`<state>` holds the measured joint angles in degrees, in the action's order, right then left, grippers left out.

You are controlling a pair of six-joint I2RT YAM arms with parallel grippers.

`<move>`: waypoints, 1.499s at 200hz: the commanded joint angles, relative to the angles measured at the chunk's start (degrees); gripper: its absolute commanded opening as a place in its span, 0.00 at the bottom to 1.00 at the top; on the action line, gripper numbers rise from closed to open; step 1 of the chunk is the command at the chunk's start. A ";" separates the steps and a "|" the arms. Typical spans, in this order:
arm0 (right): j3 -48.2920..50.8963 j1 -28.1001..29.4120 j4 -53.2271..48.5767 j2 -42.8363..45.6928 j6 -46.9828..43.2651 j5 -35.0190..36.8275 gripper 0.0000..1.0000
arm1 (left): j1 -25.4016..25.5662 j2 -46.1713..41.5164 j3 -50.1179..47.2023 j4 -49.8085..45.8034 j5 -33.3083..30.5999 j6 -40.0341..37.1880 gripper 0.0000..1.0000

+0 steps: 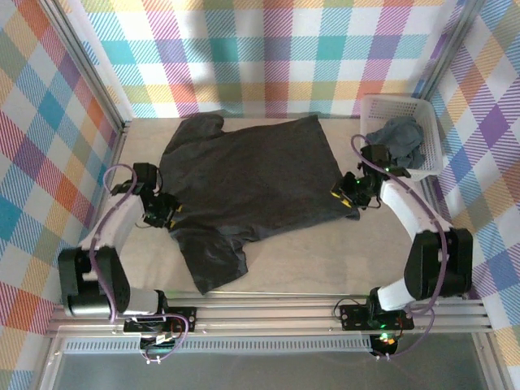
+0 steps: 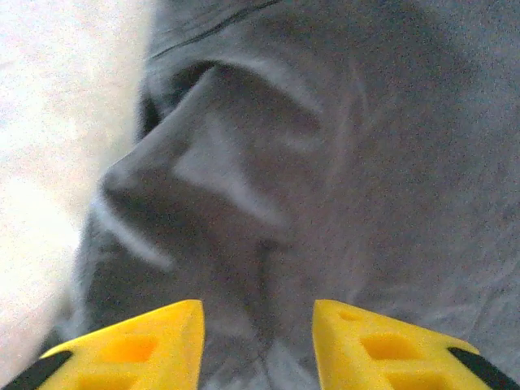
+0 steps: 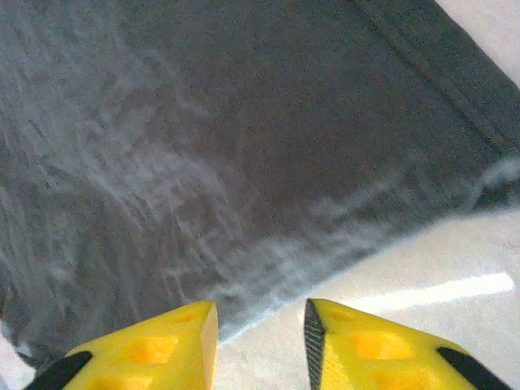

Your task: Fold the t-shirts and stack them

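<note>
The charcoal cloth t-shirt (image 1: 244,171) lies spread on the beige table (image 1: 309,268). The left gripper (image 1: 166,213) at its left edge and the right gripper (image 1: 348,195) at its right hem are both released, jaws parted and gripping nothing. A crumpled grey t-shirt (image 1: 402,138) sits in the white plastic lattice basket (image 1: 374,104).

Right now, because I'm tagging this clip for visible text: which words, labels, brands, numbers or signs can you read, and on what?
No readable text in any view.
The spread t-shirt: plain, no print or label showing.
The white basket and the crumpled t-shirt in it: no marking.
The left gripper and right gripper: bare yellow fingers, no lettering.
</note>
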<state>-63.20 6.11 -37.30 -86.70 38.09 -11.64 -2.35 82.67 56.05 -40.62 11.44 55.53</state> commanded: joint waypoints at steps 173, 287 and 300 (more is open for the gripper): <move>-0.08 0.36 -7.60 -3.99 1.98 2.87 0.33 | -10.97 17.02 14.51 -2.27 -3.59 -16.49 0.45; 16.67 1.98 -2.69 9.21 15.40 -8.68 0.30 | -5.38 -14.21 -17.33 -13.22 -6.94 -7.37 0.47; 16.23 1.98 -2.62 8.29 14.81 -9.03 0.30 | -5.15 -14.54 -17.82 -14.28 -6.45 -6.03 0.47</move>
<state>-46.76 7.77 -40.62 -76.71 53.19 -18.06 -7.99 69.65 37.52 -53.84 3.57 45.71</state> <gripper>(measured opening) 0.301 0.473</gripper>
